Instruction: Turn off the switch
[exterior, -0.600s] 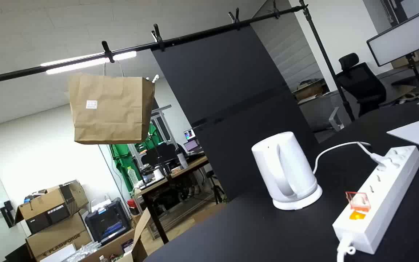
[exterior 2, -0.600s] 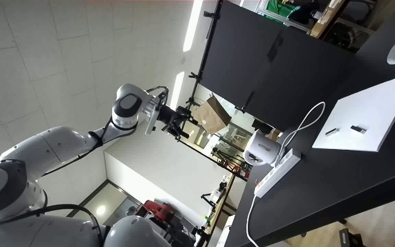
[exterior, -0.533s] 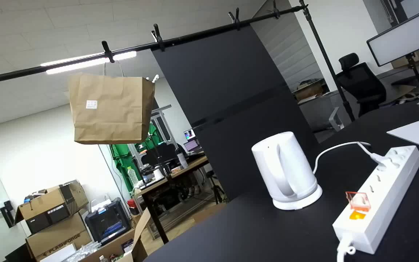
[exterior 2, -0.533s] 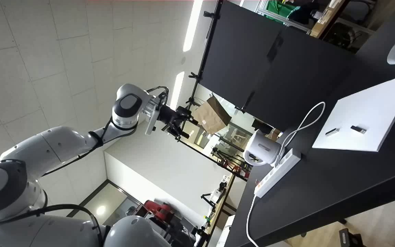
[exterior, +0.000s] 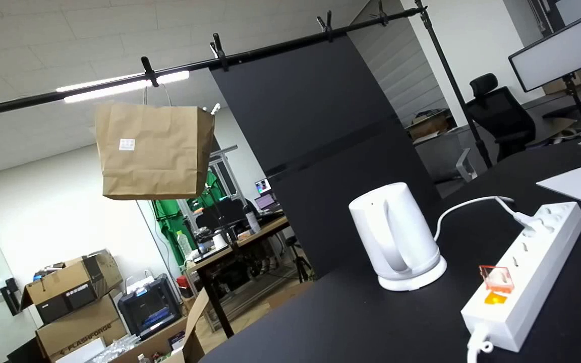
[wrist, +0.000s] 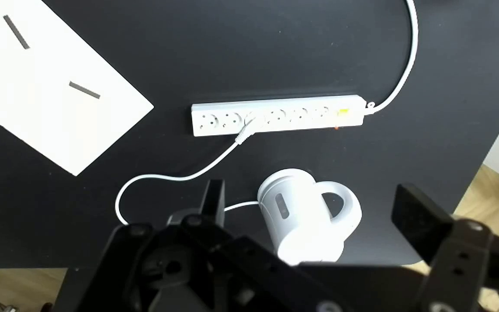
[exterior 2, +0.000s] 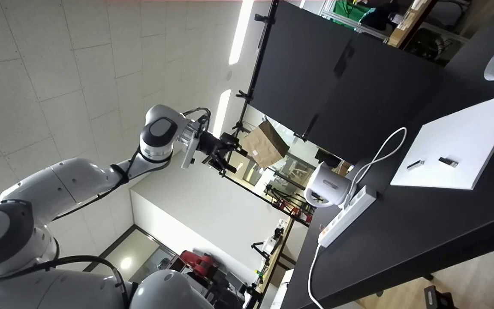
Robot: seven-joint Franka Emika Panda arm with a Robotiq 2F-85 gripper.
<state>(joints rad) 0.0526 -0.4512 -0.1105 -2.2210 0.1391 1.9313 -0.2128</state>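
Observation:
The switch (exterior: 495, 298) is a small orange-yellow rocker at the cord end of the long white power strip (exterior: 532, 262). A clear red-edged flap (exterior: 497, 279) stands up beside it. The switch also shows in an exterior view (exterior 2: 323, 231) and, as a small yellow patch, in the wrist view (wrist: 343, 112). The strip lies flat on the black table. My gripper (exterior 2: 237, 161) is open and empty, high above the table and well away from the strip. In the wrist view, its fingers (wrist: 312, 199) are wide apart; the strip appears beyond them.
A white kettle (exterior: 396, 237) stands beside the strip, its cable (wrist: 176, 178) plugged into a socket. A white board (exterior 2: 461, 141) with two dark pieces lies on the black table (exterior 2: 405, 231). A paper bag (exterior: 154, 151) hangs from a black bar.

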